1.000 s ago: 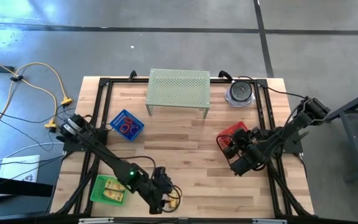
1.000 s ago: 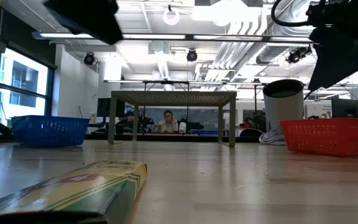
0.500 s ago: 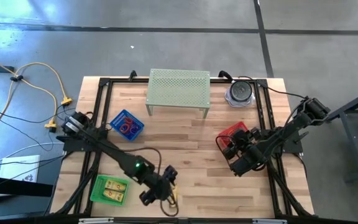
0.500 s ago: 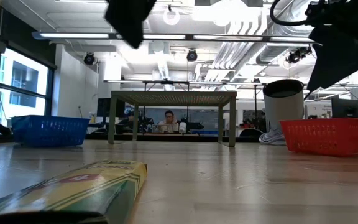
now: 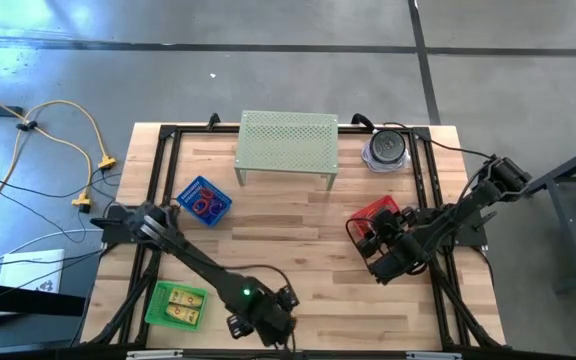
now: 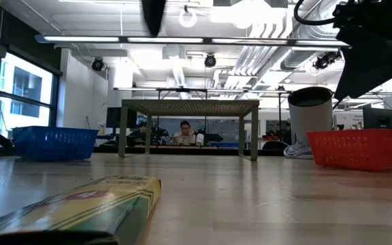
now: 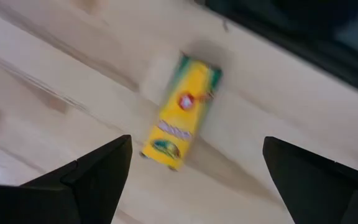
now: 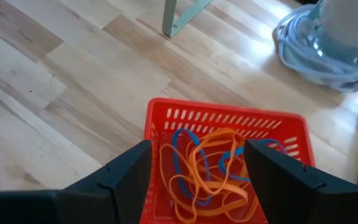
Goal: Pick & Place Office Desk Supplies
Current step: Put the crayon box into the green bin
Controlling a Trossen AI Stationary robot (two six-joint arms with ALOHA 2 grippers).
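**Op A:** I've got the left end effector hanging over the near edge of the tabletop, fingers spread wide apart and holding nothing. Right below it, just ahead of the gap between the fingers, lies a yellow crayon box, flat on the wood.

**Op B:** Why so wide?

**Op A:** So the box's narrow width fits between the fingers, I'd say. It lies roughly lengthwise to my view, so the fingers could straddle it from either long side.

**Op B:** And your right side?

**Op A:** The right end effector is parked above the red basket, fingers apart, empty too. Beneath it, inside that basket, sit the orange and blue rubber bands in a tangle. The walls keep those loops from scattering, which is my guess for sorting them there.

**Op B:** Other bins?

**Op A:** A green basket with yellow crayon boxes sits beside my left end effector, so that's likely where the box belongs. The blue basket lies farther off.
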